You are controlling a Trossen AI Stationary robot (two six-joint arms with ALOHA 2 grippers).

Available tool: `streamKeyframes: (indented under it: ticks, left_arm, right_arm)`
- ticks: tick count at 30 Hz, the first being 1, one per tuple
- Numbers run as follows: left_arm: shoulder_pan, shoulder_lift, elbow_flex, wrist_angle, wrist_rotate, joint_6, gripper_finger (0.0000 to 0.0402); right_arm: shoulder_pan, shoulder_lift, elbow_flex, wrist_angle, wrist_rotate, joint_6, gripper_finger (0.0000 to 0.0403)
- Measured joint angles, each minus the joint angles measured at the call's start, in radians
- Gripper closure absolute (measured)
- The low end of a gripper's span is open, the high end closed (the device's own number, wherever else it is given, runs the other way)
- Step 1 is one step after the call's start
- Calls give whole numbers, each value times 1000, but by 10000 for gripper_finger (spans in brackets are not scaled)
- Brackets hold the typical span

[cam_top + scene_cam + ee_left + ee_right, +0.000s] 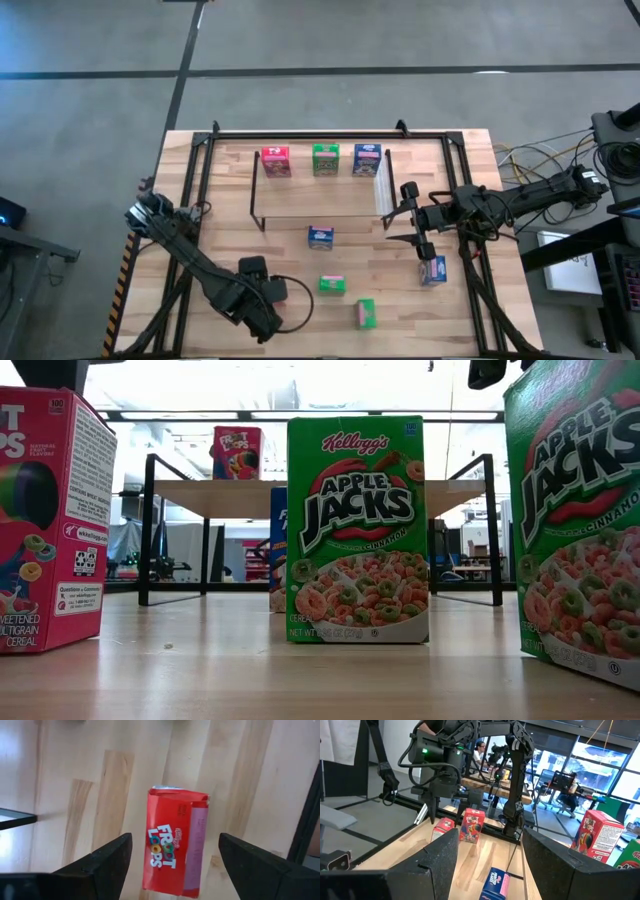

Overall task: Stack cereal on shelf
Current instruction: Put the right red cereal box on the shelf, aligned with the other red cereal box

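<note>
High view — three cereal boxes (324,158) on shelf (310,195), four on table (250,240) — left claw (175,840) and right claw (490,832) both spread.

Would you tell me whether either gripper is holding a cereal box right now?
Neither. The left gripper hangs open above a red box; the right gripper, open, holds nothing.

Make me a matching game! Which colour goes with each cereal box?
Boxes:
1. middle box on the shelf
2. end box by the white strip
3. table box under the left gripper

Colours:
A. red
B. green
C. blue

Pairs: 1-B, 2-C, 3-A
</note>
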Motion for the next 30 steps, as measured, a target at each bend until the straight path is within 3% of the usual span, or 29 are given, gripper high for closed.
streamKeyframes:
  ticks: [10,30]
  left_arm:
    - [0,0,-49,37,0,7,141]
    - [0,2,-49,38,8,19,221]
  right_arm:
    - [0,0,0,0,0,0,193]
    - [0,0,0,0,1,3,193]
